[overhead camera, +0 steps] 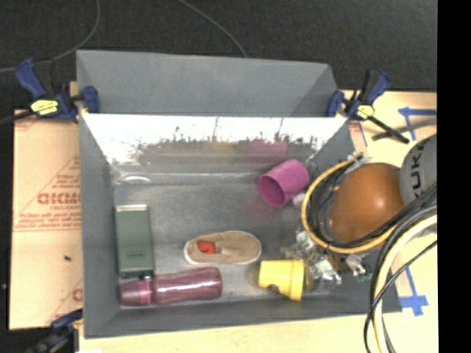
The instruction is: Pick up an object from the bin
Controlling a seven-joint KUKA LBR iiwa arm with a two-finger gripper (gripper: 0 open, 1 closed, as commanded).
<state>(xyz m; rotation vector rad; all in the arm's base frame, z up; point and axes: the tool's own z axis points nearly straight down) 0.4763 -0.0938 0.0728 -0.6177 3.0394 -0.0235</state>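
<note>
My gripper [318, 262] is low in the bin's right front corner, under the arm's orange dome. Just to its left, touching or nearly so, lies a yellow cup-like piece [280, 276] on its side. Behind the gripper, near the back right, a pink cup [282, 182] lies tipped over with its mouth facing front-left. A beige slipper-shaped thing with a red spot inside [222, 248] lies left of the yellow piece.
A purple bottle [171, 286] lies along the front wall at the left. A grey-green flat box [134, 240] lies by the left wall. The arm and its cables cover the bin's right side.
</note>
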